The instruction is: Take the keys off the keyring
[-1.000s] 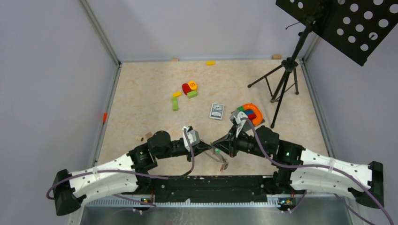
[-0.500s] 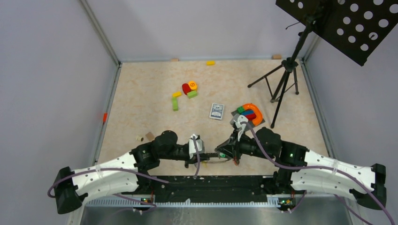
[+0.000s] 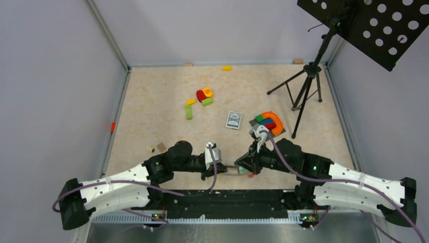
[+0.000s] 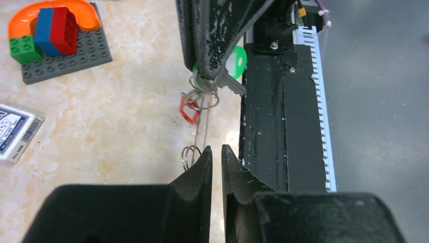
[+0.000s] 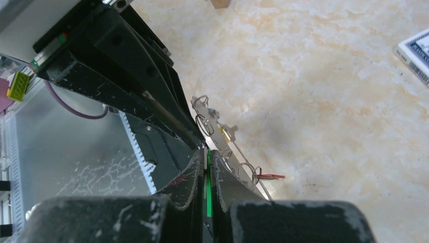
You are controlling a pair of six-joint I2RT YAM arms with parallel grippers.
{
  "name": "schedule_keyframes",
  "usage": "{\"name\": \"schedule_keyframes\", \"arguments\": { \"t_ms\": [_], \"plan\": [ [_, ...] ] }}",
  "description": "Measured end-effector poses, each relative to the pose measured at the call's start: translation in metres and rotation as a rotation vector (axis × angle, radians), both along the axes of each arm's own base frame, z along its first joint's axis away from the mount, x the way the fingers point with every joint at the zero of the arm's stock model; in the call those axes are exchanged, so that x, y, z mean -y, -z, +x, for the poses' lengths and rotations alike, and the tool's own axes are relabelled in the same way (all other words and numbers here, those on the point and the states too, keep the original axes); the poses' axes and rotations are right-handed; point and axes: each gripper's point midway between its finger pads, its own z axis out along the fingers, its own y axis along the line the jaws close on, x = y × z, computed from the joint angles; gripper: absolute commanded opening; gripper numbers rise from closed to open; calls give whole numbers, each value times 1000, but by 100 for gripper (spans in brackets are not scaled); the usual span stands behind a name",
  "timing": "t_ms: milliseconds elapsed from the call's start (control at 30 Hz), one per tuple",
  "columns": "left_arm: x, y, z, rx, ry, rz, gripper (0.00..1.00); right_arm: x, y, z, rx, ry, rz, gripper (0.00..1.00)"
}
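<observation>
Keyring (image 4: pixel 202 121) now stretched level between the arms instead of sagging as a second ago, left gripper (image 4: pixel 216 152) slightly open at its wire, right gripper (image 5: pixel 208 154) clamped on green-tagged key (image 4: pixel 235 58).

In the left wrist view the near end of the thin grey metal keyring (image 4: pixel 202 129) is hidden at the slightly open left gripper (image 4: pixel 216 157), and the green-tagged metal key (image 4: pixel 237 59) is half covered by the right gripper (image 4: pixel 205 83). The blue-backed playing-card box (image 4: pixel 15 132) is cut by the left edge; from above, the keys (image 3: pixel 246 172) are too small to be told apart.
</observation>
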Motion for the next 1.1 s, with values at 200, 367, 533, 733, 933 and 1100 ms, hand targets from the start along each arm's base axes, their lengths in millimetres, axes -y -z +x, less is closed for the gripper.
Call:
{"name": "schedule_keyframes", "arguments": {
  "t_ms": [200, 367, 533, 733, 933, 1100],
  "plan": [
    [2, 4, 9, -9, -62, -22, 23, 5, 16, -1, -86, 44, -44, 0],
    [2, 11, 12, -13, -87, -32, 28, 11, 26, -5, -175, 88, -64, 0],
    [3, 10, 14, -5, -99, -56, 38, 12, 25, -9, -257, 122, -39, 0],
    [6, 0, 12, 3, -108, -122, 49, 6, 6, -10, -331, 156, 94, 0],
    [9, -11, 12, 32, -135, -188, 64, 3, -11, -2, -407, 231, 258, 0],
    [10, -19, 19, 58, -189, -227, 67, 5, -21, 8, -457, 311, 360, 0]
  ]
}}
